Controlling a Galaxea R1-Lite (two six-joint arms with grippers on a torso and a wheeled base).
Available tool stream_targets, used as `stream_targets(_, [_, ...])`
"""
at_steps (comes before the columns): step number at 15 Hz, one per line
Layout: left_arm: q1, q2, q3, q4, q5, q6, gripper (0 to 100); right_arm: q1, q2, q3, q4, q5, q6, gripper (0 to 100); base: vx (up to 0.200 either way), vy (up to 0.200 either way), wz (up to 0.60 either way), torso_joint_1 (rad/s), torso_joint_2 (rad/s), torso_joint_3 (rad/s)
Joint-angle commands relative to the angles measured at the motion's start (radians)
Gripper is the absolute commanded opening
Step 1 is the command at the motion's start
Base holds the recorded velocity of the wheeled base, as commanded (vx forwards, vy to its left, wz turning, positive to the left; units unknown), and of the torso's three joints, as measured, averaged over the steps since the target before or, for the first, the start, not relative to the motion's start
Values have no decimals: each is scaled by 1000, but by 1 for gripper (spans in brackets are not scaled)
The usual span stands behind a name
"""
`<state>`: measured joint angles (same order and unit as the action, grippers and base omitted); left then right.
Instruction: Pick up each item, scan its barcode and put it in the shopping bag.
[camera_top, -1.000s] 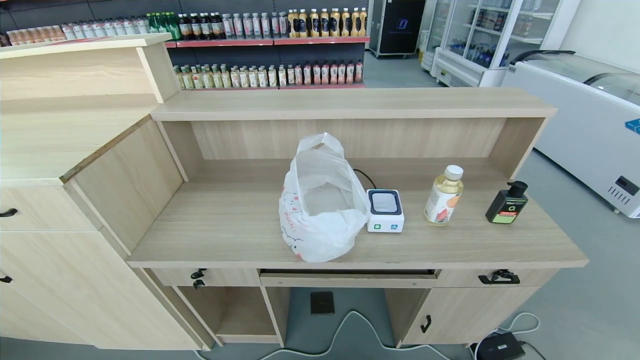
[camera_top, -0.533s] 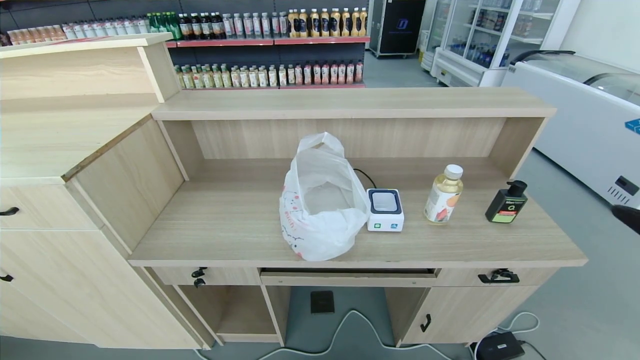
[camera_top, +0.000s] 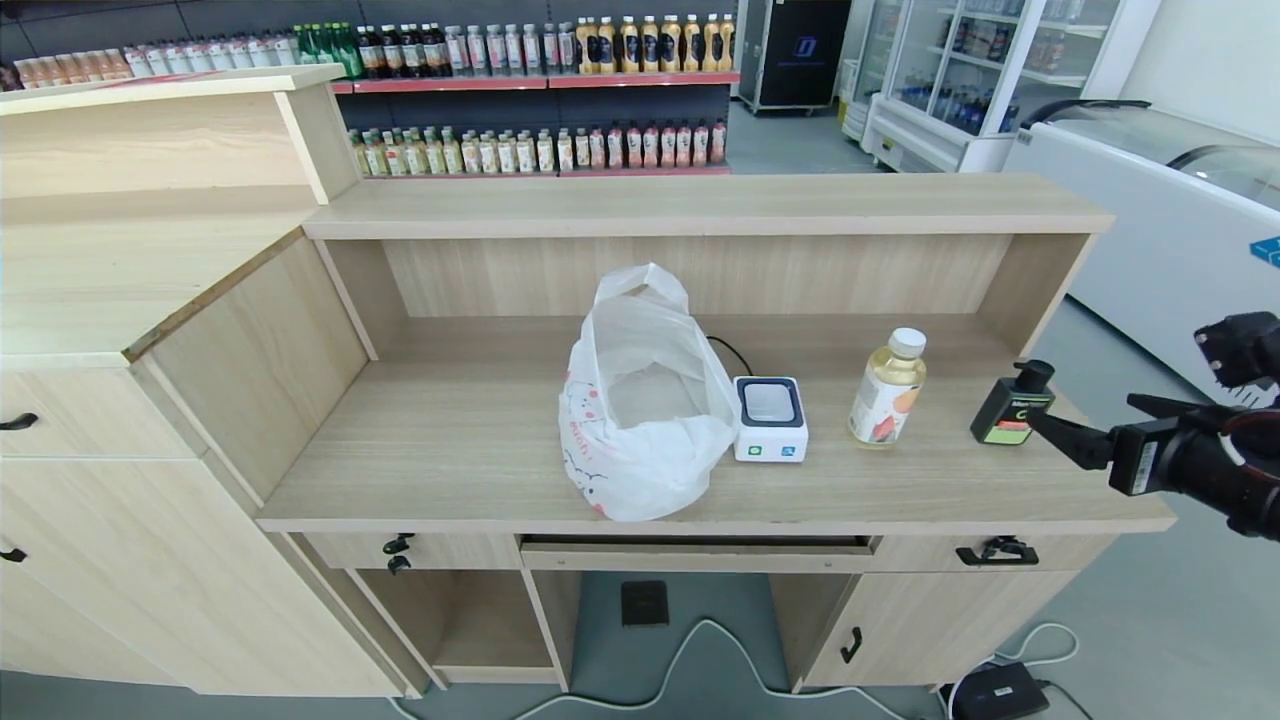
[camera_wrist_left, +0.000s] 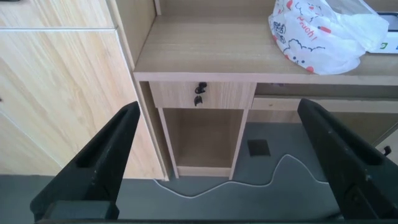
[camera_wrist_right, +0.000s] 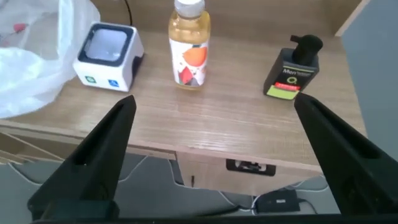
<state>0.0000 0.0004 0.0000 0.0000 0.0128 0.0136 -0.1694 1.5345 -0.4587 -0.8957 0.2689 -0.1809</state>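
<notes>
Right hand, spread wide and empty, hangs just beside the black pump bottle standing at the bench's right end. The bottle is probably rigid, light and tippy, so grip the flat body, not the pump. Left hand is open too.

Bright, even light fills the shop. Shadows on the table are soft and faint. The shopping bag shines a little. Straight edges bend near the head view's sides.
</notes>
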Motion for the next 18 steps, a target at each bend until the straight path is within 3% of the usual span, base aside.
stream_targets(1, [0,0,0,0,0,0,100,-145,230,-44,-48,135,-100,100,0,0,0,0,0,0])
stream_targets(5, [0,0,0,0,1,0,100,-157,366,-193,-52,170,-81,100,0,0,0,0,0,0])
stream_targets(18, [0,0,0,0,1,0,100,-6,633,-541,-45,151,-68,100,0,0,0,0,0,0])
